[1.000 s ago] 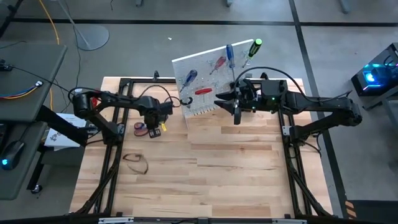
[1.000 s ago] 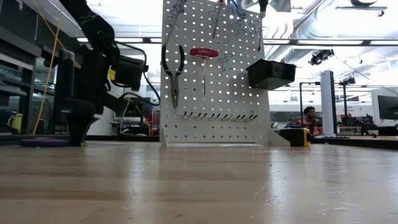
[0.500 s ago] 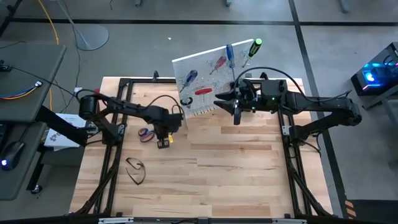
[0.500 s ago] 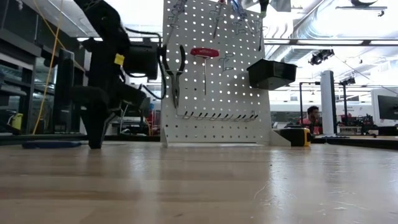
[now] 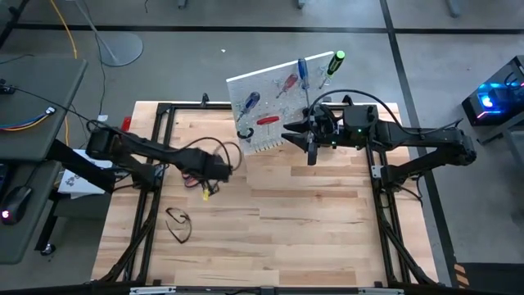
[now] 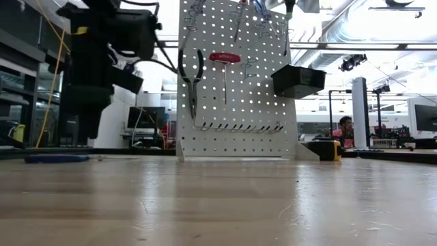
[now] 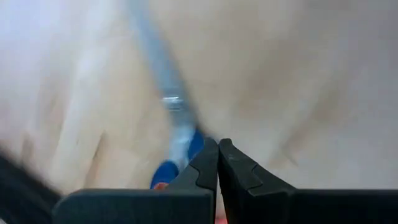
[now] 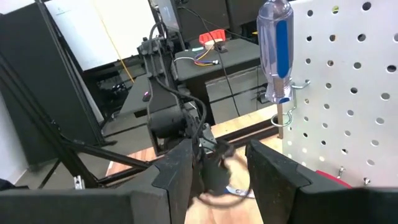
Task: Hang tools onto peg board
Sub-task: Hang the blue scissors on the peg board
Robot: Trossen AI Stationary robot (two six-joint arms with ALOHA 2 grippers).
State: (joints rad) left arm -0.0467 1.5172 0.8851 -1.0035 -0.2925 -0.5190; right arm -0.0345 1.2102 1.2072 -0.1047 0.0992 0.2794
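The white peg board (image 5: 274, 98) stands tilted at the table's far edge. On it hang dark pliers (image 6: 192, 75), a red T-handled tool (image 6: 224, 58) and a blue screwdriver (image 8: 277, 50). My left gripper (image 6: 85, 133) is shut and raised clear of the table's left half. Beneath it a blue-handled tool (image 7: 180, 158) lies flat on the wood, a flat blue shape (image 6: 54, 158) in the low view. My right gripper (image 8: 217, 168) hovers open in front of the board, nothing between its fingers. Glasses (image 5: 178, 223) lie on the table near its left front.
A black bin (image 6: 297, 80) is fixed to the board's right side. A yellow tape measure (image 6: 330, 149) sits beside the board's foot. The black metal frame (image 5: 151, 205) runs along the table's left and right sides. Bare wood fills the middle and near part.
My left gripper has risen clear of the tabletop and turned about its wrist. The blue-handled tool has stayed on the table. My right arm has kept still.
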